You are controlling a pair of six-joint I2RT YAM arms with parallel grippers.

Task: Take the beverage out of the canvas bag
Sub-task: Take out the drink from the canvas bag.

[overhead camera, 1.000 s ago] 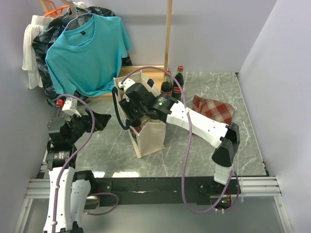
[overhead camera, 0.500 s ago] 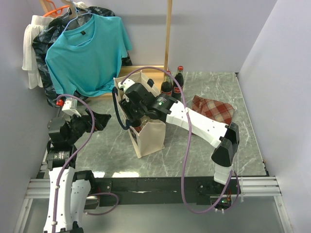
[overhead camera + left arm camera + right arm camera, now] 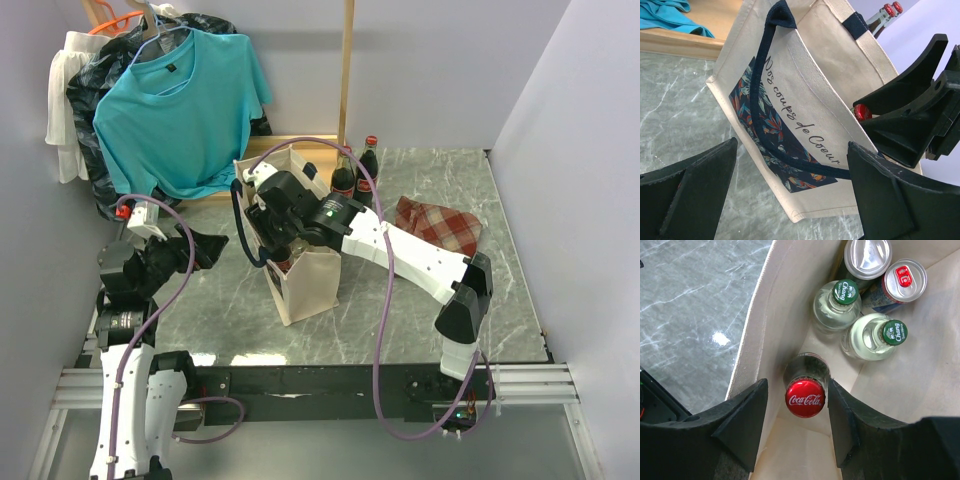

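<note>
Coca-Cola glass bottle with a red crown cap (image 3: pixel 805 399) stood upright inside the tall cream canvas bag with navy handles (image 3: pixel 761 325), close against its wall, beside two clear green-capped bottles (image 3: pixel 846 292) and two silver-topped cans (image 3: pixel 867 256). Your right gripper (image 3: pixel 797 384) was down in the bag's mouth, its black fingers narrowed on either side of that cap; whether they pinched it, you could not tell. Your left gripper (image 3: pixel 792 150) hung wide and empty, facing the bag's printed side above the grey marble tabletop (image 3: pixel 420 320)
</note>
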